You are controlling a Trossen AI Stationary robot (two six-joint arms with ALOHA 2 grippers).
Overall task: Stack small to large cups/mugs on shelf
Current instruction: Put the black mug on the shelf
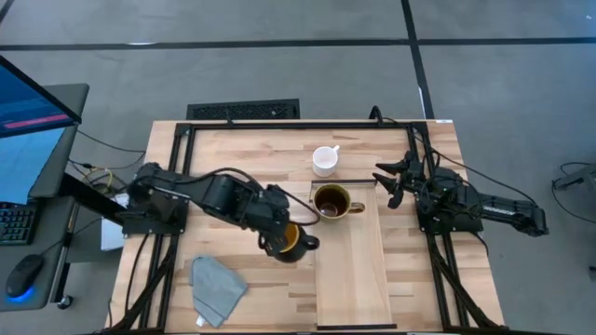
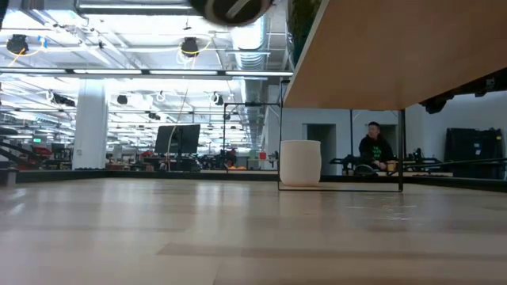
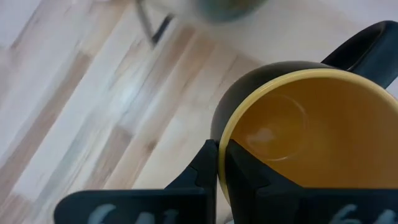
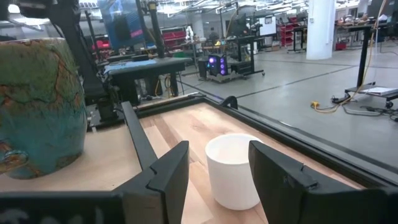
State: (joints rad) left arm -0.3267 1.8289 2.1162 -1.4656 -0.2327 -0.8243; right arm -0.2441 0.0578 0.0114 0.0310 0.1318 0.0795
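Three mugs in play. L gripper (image 1: pixel 291 237) is clamped on the rim of the yellow-inside mug (image 1: pixel 291 239): wrist view shows one finger inside the wall, one outside, pinched tight on the yellow lip (image 3: pixel 219 163), handle (image 3: pixel 367 45) sticking away from the fingers. Mug is just off the shelf (image 1: pixel 352 279), by its left long edge, w/ the arm reaching in from the left. It's lifted well clear of the table.

Dark brown mug (image 1: pixel 330 202) is already on the shelf near its far end, mouth up, handle toward the R arm. Small white mug (image 1: pixel 324 160) is on the tabletop beyond the shelf's far end, upright.

Key relation: brown mug lies to the right of the held mug and a bit farther up the table, close by, so prob. a short diagonal carry onto it; L arm is the nearer one and already loaded. Whether yellow nests in brown can't be judged here.

R gripper (image 1: pixel 396 183) hangs beside the shelf's far right corner, jaws apart, nothing in them; its wrist view looks straight at the white mug (image 4: pixel 231 168) between the fingers but short of it. R arm is nearer the white one.

Grey-blue cloth (image 1: pixel 217 287) lies near the table's front left, clear of all this.
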